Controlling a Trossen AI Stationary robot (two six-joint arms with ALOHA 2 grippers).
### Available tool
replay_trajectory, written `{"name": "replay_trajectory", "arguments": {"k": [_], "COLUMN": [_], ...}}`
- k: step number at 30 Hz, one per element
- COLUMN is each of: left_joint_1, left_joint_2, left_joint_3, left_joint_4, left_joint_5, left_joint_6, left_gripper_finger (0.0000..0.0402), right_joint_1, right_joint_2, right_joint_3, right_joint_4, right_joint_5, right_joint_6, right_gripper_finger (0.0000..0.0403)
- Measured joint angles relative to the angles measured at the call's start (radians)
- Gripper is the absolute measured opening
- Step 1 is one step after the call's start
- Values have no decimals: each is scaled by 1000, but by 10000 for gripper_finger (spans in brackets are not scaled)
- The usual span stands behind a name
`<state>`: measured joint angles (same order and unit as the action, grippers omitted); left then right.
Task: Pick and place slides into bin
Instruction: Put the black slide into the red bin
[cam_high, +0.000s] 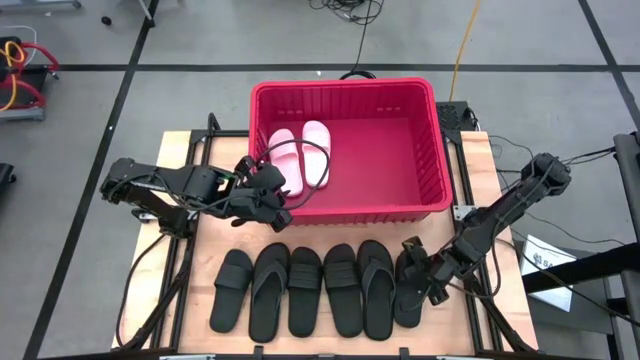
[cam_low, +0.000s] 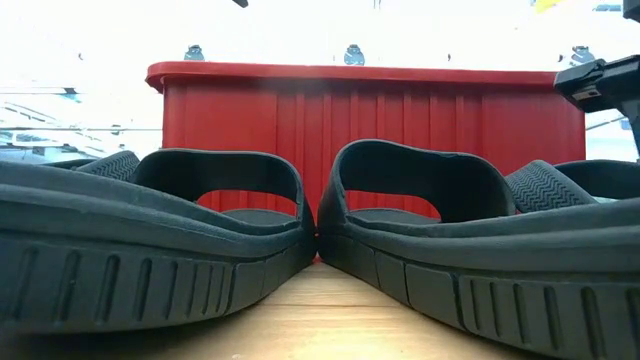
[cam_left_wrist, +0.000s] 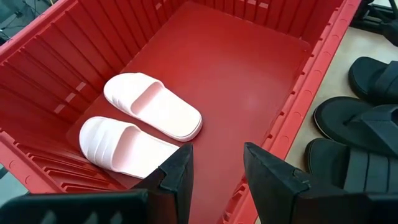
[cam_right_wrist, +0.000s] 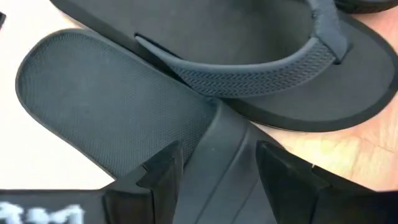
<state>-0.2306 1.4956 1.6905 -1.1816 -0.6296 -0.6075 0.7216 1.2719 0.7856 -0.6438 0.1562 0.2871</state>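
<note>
The red bin (cam_high: 345, 88) stands at the table's far middle. Two pale pink slides (cam_high: 300, 155) lie side by side on its floor, toward its left wall. Several black slides (cam_high: 310, 290) lie in a row on the wood along the near edge. My left gripper (cam_high: 278, 200) hangs open over the bin's near left corner, with nothing between its fingers (cam_left_wrist: 180, 171). My right gripper (cam_high: 418, 270) is open and tipped down over the rightmost black slide (cam_high: 408, 292). Its fingers (cam_right_wrist: 165, 171) stand on either side of that slide's wide strap (cam_right_wrist: 217, 155); I see no touch.
A thong-style black slide (cam_right_wrist: 249, 50) lies right against the rightmost one. The bin's right half (cam_high: 390, 150) has bare floor. Bare wood (cam_high: 205, 235) shows left of the row. In the low view two black slides (cam_low: 150, 250) stand in front of the bin wall (cam_low: 370, 120).
</note>
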Motion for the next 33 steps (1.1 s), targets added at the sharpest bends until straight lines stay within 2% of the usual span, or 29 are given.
{"name": "replay_trajectory", "arguments": {"k": [9,15,24,29,33], "left_joint_1": [0,0,0,0,0], "left_joint_2": [0,0,0,0,0], "left_joint_3": [0,0,0,0,0], "left_joint_4": [-2,-2,-2,-2,-2], "left_joint_5": [0,0,0,0,0], "left_joint_6": [1,9,10,10,10], "left_gripper_finger": [136,136,136,136,136], "right_joint_1": [66,95,92,92,91], "right_joint_2": [51,56,57,57,57], "right_joint_3": [1,1,0,0,0], "right_joint_4": [-3,-63,-209,-255,-260], "right_joint_5": [31,155,278,337,347], "right_joint_6": [5,30,32,44,43], "right_gripper_finger": [194,194,194,178,155]}}
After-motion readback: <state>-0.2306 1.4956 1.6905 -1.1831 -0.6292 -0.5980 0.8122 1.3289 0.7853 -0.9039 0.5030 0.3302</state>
